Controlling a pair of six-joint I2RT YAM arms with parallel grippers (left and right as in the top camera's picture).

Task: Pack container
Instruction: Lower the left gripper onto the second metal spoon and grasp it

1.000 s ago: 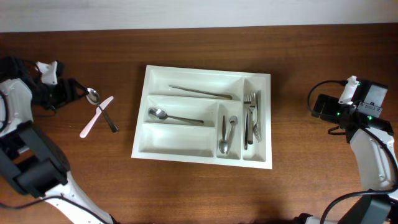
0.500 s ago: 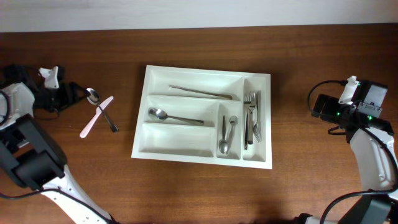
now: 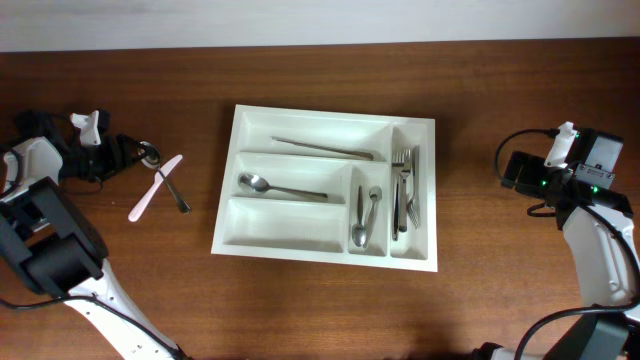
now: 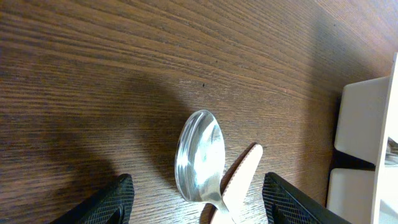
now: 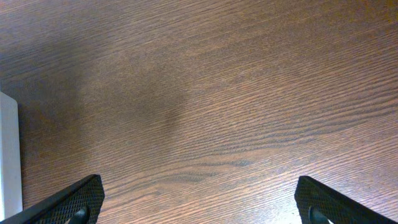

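Dark wooden table (image 3: 500, 300) carries the large white rectangular plastic cutlery tray (image 3: 285, 225) at centre. We should lower our left gripper (image 4: 200, 203), jaws apart and empty, astride the steel spoon (image 4: 198, 155), avoiding the pale plastic knife (image 4: 239, 174). The left wrist view shows the knife's tip overlapping the spoon's neck. Our right gripper (image 5: 202, 202) gapes wide, empty, over bare wood.
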